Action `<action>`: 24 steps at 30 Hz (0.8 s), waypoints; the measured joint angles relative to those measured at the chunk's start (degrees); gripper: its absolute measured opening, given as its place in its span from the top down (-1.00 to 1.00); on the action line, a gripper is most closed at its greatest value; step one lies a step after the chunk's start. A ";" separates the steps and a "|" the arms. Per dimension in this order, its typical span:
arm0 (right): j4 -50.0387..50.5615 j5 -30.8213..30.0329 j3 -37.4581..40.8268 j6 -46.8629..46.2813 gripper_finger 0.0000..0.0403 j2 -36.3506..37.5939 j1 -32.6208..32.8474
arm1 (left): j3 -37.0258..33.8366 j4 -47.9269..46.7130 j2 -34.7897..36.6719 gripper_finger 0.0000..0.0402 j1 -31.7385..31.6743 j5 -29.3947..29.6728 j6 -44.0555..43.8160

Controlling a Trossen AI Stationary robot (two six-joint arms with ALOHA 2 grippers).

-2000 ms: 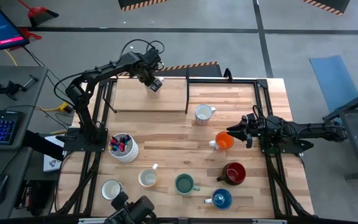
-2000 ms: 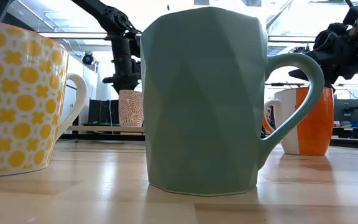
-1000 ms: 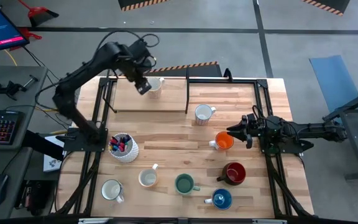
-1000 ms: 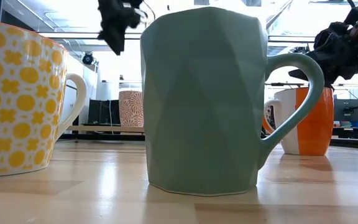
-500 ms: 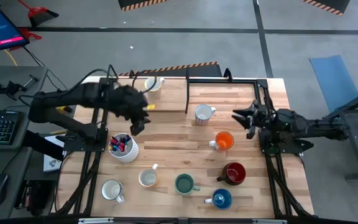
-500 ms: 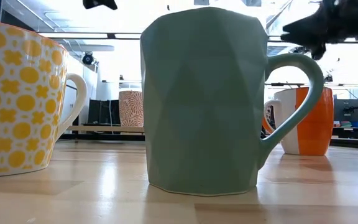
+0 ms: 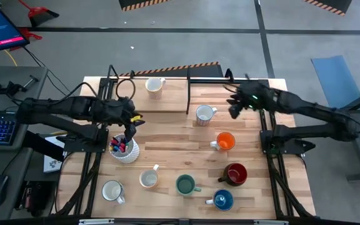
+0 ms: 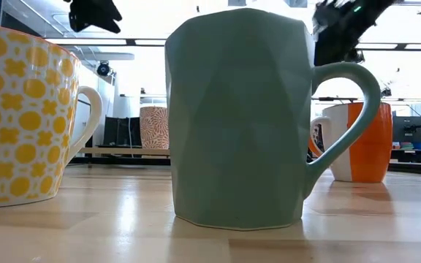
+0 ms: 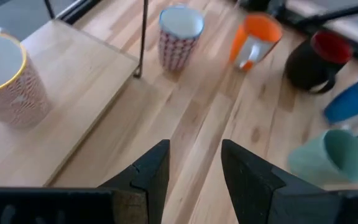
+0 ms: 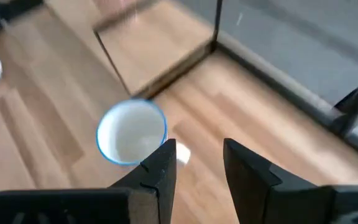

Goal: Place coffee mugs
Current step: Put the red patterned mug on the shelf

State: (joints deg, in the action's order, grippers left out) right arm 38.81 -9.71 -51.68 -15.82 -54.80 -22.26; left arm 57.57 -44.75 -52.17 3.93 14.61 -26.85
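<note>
While both grippers' fingers stand apart, empty | pen holder (image 7: 124,150) holds markers (image 7: 120,145) | mugs empty

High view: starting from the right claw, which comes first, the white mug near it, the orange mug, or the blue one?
From the right gripper, nearest first:
1. White mug, just beside it toward the table's middle.
2. Orange mug, farther toward the near edge.
3. Blue mug, by the table's near edge.
</note>
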 joint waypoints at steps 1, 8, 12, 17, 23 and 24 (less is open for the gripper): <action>-0.06 3.31 -1.01 0.96 0.44 -2.73 -1.86 | -0.86 1.43 0.69 0.34 -0.19 -0.61 0.22; -0.62 16.67 -10.32 6.63 0.44 -19.90 -7.51 | -1.60 1.98 1.52 0.34 -0.25 -2.06 4.84; 0.90 16.82 -14.57 8.88 0.44 -27.07 -5.72 | -1.60 -0.34 1.55 0.34 -0.25 -2.08 7.36; 1.67 15.93 -15.38 10.18 0.44 -31.47 -4.07 | -1.62 -6.49 3.83 0.34 -0.14 -2.23 8.54; 2.32 13.05 -15.38 9.19 0.44 -32.37 -3.34 | -10.25 -0.48 13.05 0.34 -0.16 -2.20 8.93; 2.33 12.99 -15.38 8.84 0.44 -32.37 -3.33 | -12.32 1.13 14.84 0.34 -0.16 -2.24 8.15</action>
State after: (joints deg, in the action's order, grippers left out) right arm 41.14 3.29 -67.07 -6.98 -87.18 -25.58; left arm 45.24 -43.62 -37.34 3.78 12.38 -18.70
